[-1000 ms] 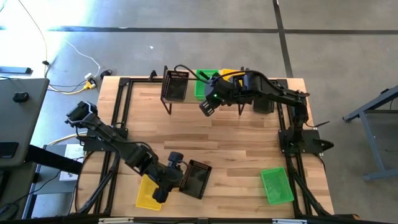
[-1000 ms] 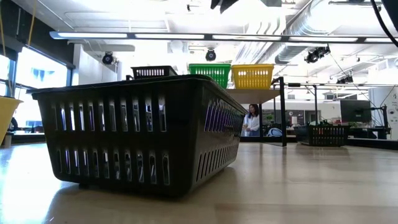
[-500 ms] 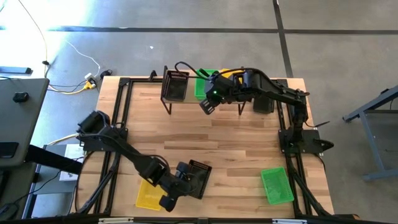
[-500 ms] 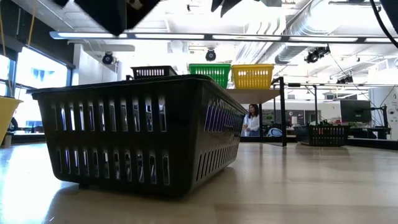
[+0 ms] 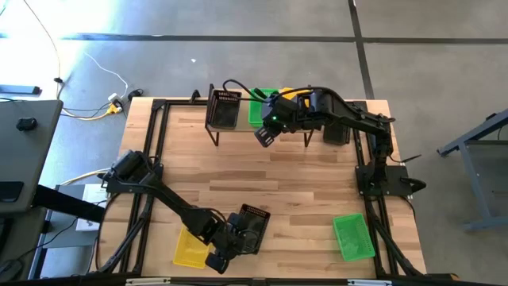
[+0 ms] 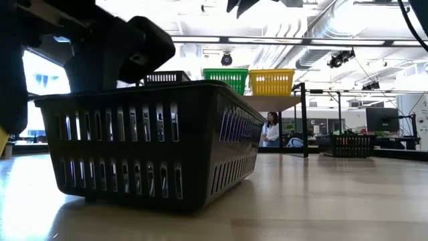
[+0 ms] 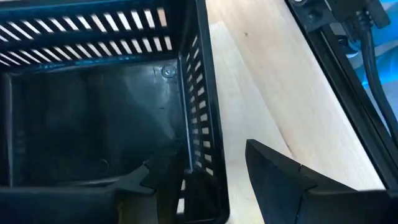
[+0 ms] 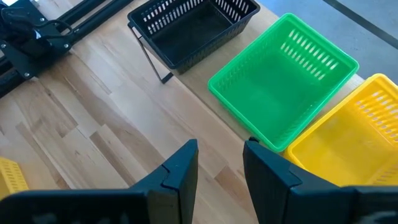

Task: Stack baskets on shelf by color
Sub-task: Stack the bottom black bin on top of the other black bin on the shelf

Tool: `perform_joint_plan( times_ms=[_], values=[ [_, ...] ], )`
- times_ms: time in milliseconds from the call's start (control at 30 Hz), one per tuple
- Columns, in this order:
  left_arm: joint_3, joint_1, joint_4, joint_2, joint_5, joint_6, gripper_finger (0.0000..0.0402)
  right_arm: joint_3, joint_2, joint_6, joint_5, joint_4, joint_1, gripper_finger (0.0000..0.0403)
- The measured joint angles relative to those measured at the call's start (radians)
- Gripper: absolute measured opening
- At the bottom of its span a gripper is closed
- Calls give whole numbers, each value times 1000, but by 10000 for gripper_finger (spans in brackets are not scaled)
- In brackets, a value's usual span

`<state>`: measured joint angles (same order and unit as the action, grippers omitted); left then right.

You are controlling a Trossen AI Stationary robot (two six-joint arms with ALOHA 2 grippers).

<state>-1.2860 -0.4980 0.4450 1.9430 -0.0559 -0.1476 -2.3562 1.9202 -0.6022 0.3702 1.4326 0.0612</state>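
Black baskets [image 5: 249,228] three, green baskets [image 5: 353,237] two, yellow baskets [image 5: 189,248] two.

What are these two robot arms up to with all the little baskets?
They are sorting baskets by color onto the shelf. The left gripper is at a black basket near the table's front, its open fingers straddling one wall, not yet closed. The right gripper hovers open beside the shelf, which holds black, green and yellow baskets. Other baskets lie on the table.
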Motion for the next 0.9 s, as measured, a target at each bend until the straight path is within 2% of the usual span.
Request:
perform_joint_plan(
  times_ms=[100,200,400,467,600,900],
  values=[
    [0,6,-4,0,0,-3,157,0,0,0,0,0,0,114],
    [0,8,-2,0,-1,-3,134,0,0,-1,0,0,-1,114],
    [0,14,-2,0,0,2,30,0,0,-8,-7,1,-3,114],
    [0,14,-2,-2,-2,6,11,0,0,-21,-8,8,-3,114],
    [0,16,4,-15,-2,21,19,0,0,-28,-7,38,-3,114],
    [1,15,77,-108,-49,85,6,0,0,-50,-4,68,-3,114]
  ],
)
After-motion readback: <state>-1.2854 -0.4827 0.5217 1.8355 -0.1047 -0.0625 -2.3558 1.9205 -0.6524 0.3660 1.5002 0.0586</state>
